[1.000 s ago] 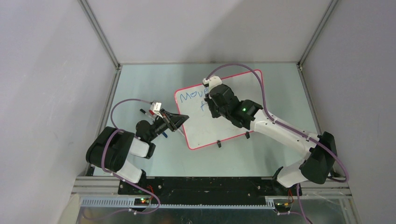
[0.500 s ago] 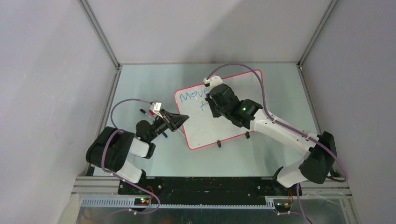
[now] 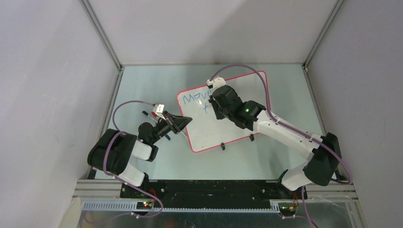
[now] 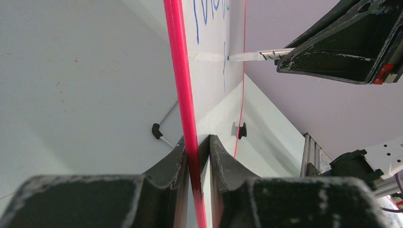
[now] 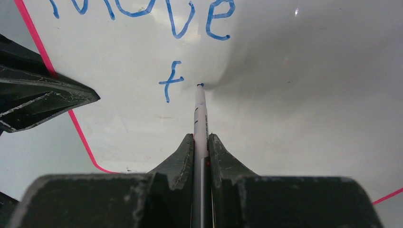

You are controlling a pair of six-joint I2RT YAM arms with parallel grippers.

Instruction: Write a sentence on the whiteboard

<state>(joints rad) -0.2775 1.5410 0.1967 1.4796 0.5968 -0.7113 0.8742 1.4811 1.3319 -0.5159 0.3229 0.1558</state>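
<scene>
Diagonally, right arm stretched over large glossy white whiteboard [image 3: 216,130] with thin red-pink frame. Right gripper [image 5: 201,138] clamped on slim white marker [image 5: 201,114], tip touching board just right of blue "f". Left gripper [image 4: 196,141] pinched whiteboard's left frame edge. Blue handwritten sentence [image 5: 142,9] read "Move", "f"; its top was cut off in right wrist view. Whiteboard rested on pale green table [image 3: 142,85], grey walls around.

In the top view the light is soft and even from overhead, the shadows are faint, and the walls [image 3: 47,71] grey off toward the corners. In the right wrist view the glossy whiteboard [image 5: 285,142] carries a broad grey shadow that spreads from the marker [image 5: 200,123] tip toward 2 o'clock, with a tiny glint at 1 o'clock. The left wrist view is bright, and its foreground at 6 o'clock is slightly soft.
</scene>
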